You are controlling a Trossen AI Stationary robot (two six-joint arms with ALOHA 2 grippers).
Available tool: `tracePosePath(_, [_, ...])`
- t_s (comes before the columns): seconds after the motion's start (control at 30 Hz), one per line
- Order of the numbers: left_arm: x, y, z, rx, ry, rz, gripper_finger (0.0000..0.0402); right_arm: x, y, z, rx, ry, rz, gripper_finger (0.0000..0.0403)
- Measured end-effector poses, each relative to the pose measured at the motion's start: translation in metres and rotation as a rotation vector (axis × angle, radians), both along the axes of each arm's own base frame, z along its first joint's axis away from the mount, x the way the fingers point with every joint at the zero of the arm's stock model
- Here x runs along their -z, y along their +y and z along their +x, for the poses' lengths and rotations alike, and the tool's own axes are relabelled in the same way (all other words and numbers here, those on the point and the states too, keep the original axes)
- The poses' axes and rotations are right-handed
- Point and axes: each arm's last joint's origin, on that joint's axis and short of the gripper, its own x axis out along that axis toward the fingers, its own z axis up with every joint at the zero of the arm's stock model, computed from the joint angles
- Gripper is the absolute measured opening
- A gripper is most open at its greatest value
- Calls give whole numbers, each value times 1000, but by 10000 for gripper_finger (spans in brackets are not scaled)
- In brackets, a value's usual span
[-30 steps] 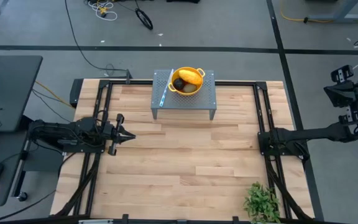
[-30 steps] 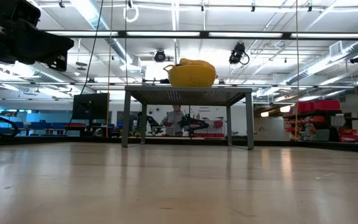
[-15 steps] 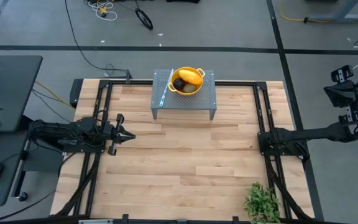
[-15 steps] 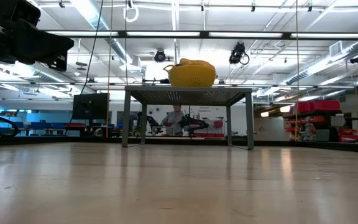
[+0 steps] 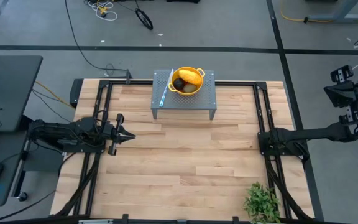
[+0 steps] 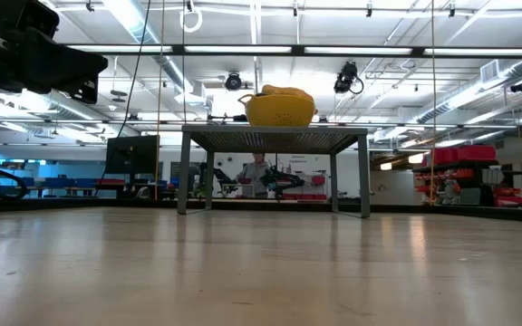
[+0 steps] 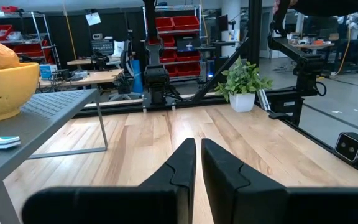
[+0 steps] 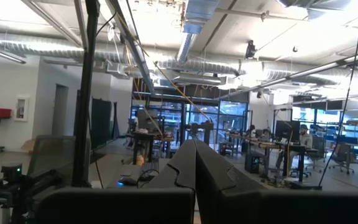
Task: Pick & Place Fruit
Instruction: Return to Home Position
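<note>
A yellow colander bowl [image 5: 187, 81] stands on a grey perforated metal stand [image 5: 207, 93] at the table's far middle. In it lie a yellow-orange oblong fruit [image 5: 191, 76] and a dark round fruit [image 5: 178, 83]; a brownish round fruit also shows. In the low view the oblong fruit [image 6: 284, 91] rises above the bowl's rim [image 6: 280, 109]. My left gripper [image 5: 130, 135] is shut and hovers over the table's left side, pointing right, far from the bowl [image 7: 5, 87]. My right gripper [image 8: 194, 155] is shut and held off the table's right side, its arm [image 5: 347, 99] raised.
A slim silver knife [image 5: 164, 94] lies on the stand left of the bowl. A leafy potted plant [image 5: 263, 202] stands at the near right corner. Black frame rails [image 5: 101, 112] run along both sides. Bare wood [image 5: 191, 162] lies between the arms.
</note>
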Motion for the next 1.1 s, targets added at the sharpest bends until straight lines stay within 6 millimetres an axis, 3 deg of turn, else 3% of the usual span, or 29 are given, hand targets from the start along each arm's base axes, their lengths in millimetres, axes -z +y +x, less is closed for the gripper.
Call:
tracePosePath(0.13, [0, 0, 0, 0, 0, 0, 32, 0, 0, 3, -3, -15, 7, 1])
tracePosePath(0.53, [0, 0, 0, 0, 0, 0, 32, 28, 0, 16, 10, -23, -36, 1])
tracePosePath(1.1, [0, 0, 0, 0, -1, 0, 32, 100, 2, 80, -11, -7, -106, 1])
